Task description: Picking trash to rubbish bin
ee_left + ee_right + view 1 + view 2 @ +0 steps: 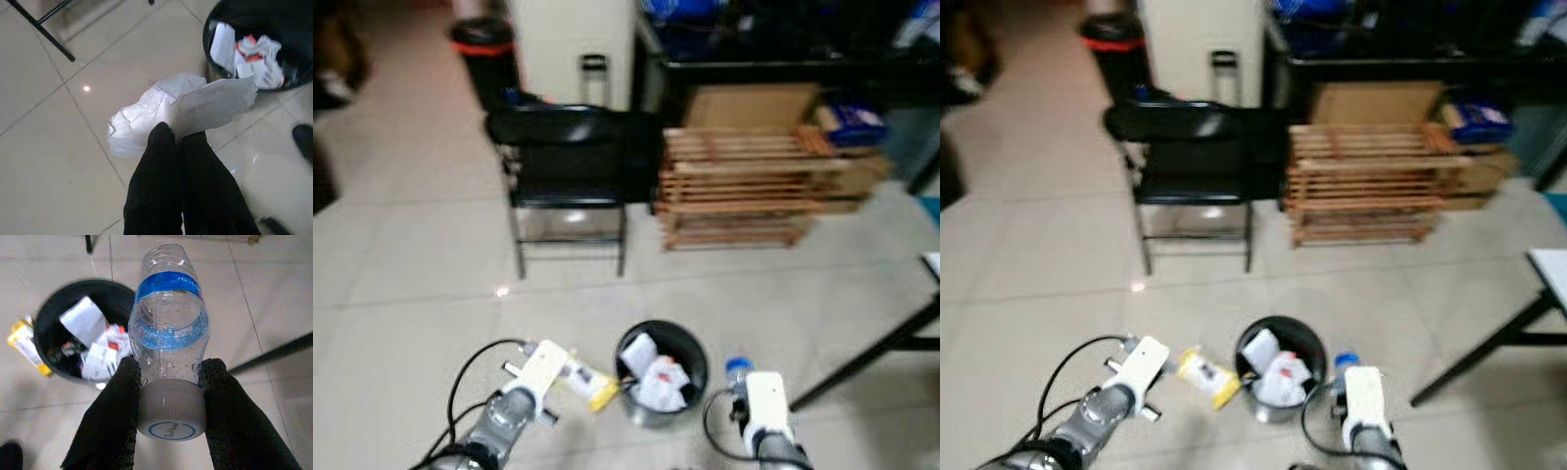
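Standing over the black rubbish bin [661, 373], the robot carries trash in both grippers. Risk lies in the drop: the bin's mouth is small and already holds crumpled paper, so a release off its rim would put the clear plastic bottle [168, 328] on the tiles, where it could roll. The right gripper [168, 377] is clamped on the bottle near its cap. The left gripper [177, 139] pinches a white wrapper [161, 110] together, just beside the bin.

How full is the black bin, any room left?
Partly full. The rubbish bin holds crumpled white and red paper trash below its rim, with dark space around it. Depth underneath: cannot tell.
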You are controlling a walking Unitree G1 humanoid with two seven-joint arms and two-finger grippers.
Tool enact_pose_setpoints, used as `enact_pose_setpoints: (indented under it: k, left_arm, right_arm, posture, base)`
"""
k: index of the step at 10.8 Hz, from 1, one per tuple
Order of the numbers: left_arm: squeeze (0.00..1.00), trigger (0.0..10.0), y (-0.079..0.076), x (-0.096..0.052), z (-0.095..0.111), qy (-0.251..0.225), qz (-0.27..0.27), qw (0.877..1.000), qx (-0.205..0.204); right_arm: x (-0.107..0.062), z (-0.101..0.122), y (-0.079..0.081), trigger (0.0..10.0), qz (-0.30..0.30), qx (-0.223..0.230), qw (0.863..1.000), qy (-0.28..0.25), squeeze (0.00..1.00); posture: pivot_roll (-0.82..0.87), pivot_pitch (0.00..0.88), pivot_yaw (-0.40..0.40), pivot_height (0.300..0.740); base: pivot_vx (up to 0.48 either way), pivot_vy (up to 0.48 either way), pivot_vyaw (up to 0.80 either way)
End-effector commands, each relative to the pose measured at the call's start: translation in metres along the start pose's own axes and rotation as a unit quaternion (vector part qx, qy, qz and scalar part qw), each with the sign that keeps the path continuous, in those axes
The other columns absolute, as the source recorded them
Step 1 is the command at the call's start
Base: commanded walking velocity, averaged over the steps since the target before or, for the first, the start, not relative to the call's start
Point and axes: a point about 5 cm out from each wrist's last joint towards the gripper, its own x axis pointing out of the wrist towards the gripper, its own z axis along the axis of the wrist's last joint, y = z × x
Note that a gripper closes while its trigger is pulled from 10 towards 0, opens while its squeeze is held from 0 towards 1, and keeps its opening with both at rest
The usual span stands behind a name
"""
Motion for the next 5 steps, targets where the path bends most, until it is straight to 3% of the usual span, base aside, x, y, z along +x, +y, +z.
enact_pose_setpoints:
  k: [1,2,3,5]
  left_arm:
    - [0.0,10.0,-0.002,0.0,0.001,-0.011,-0.008,1.0,-0.018]
    - [0.0,10.0,-0.006,0.014,0.062,-0.079,-0.019,0.996,-0.023]
    - [0.0,10.0,-0.011,0.017,0.118,-0.15,-0.024,0.988,-0.037]
    - [0.0,10.0,-0.007,0.011,0.15,-0.241,-0.004,0.969,-0.046]
  right_arm:
    - [0.003,0.01,-0.004,10.0,-0.008,0.016,1.0,-0.024,0.0]
    - [0.004,0.017,-0.004,10.0,-0.01,0.023,0.999,-0.042,0.0]
    - [0.005,0.028,-0.003,10.0,-0.012,0.031,0.997,-0.074,0.0]
    - [0.0,0.052,0.003,10.0,-0.01,0.065,0.988,-0.14,0.0]
  posture:
    - [0.07,0.081,-0.018,0.74]
    - [0.07,0.085,-0.017,0.74]
    - [0.07,0.094,-0.017,0.74]
    - [0.08,0.145,-0.029,0.74]
  base:
    - [0.0,0.0,0.0]
    - [0.0,0.0,0.0]
    - [0.0,0.0,0.0]
    - [0.0,0.0,0.0]
